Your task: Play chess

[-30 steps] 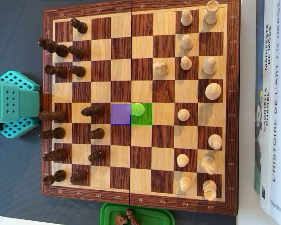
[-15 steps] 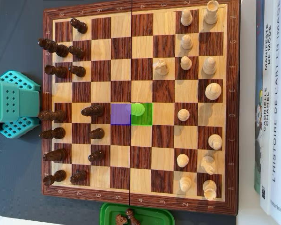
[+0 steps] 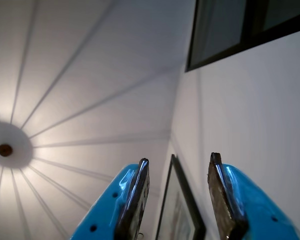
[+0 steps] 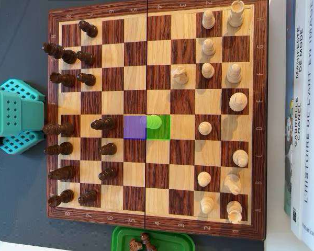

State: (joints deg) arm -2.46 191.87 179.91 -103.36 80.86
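Note:
In the overhead view a wooden chessboard [image 4: 157,222] lies with dark pieces [image 4: 102,124] on its left side and white pieces [image 4: 205,127] on its right. One square is tinted purple [image 4: 134,128]. The square to its right is tinted green [image 4: 159,133], and a pawn [image 4: 154,122] stands on it. In the wrist view my blue gripper [image 3: 180,160] is open and empty, and it points up at the ceiling and a wall. The board is out of the wrist view. The teal arm body [image 4: 15,115] sits at the board's left edge.
A green tray [image 4: 172,241] below the board holds dark pieces [image 4: 145,241]. Books [image 4: 303,120] lie along the board's right side. The wrist view shows a ceiling lamp mount [image 3: 5,149], a framed picture [image 3: 177,210] and a dark window [image 3: 240,25].

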